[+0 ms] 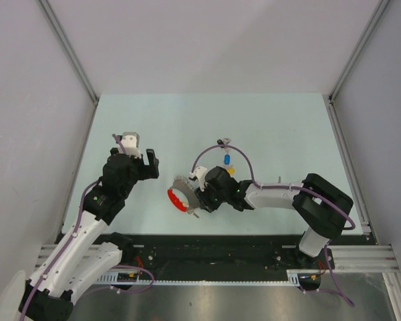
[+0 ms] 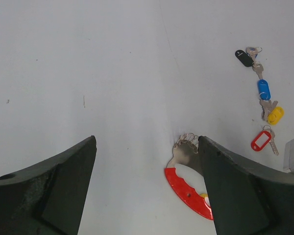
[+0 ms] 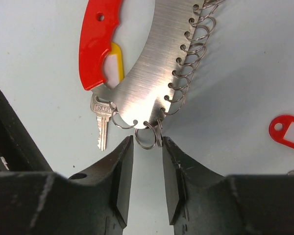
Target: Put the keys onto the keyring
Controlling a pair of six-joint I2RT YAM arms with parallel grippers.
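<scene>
Left gripper (image 2: pixel 147 142): jaws wide apart, nothing between them. It hangs over bare table (image 1: pixel 287 127), left of and apart from everything else.

Keyring (image 3: pixel 152 63): lies flat near table centre, just right of the left gripper. It is a crescent steel plate with a red grip (image 3: pixel 95 44) on the inner side and a row of wire rings (image 3: pixel 186 73) down the outer edge. In the top view the long axis runs upper-left to lower-right, with the red side bulging toward the near-left. In the right wrist view the crescent sweeps from top right to bottom centre, so its tip end points at the right gripper.

A yellow piece (image 3: pixel 116 61) shows in the grip's cutout. One silver key (image 3: pixel 102 122) already hangs on a ring at the tip end, blade pointing toward the fingers. Its head has stamped lettering that starts "DA"; the rest is not legible.

Right gripper (image 3: pixel 147 142): narrow gap, tips at the keyring's tip end. The last ring sits in the mouth between the fingers (image 3: pixel 122 171). Can't tell whether it is actually pinched.

Loose keys: in a row right of and beyond the keyring, apart from it. The row runs far to near:
- black tag (image 2: pixel 243 58)
- blue tag (image 2: pixel 263 89)
- yellow tag (image 2: pixel 275 115)
- red tag (image 2: pixel 260 140)

The blue tag's long axis runs along the row and the black tag is skewed across it. No writing can be read on the tags.
</scene>
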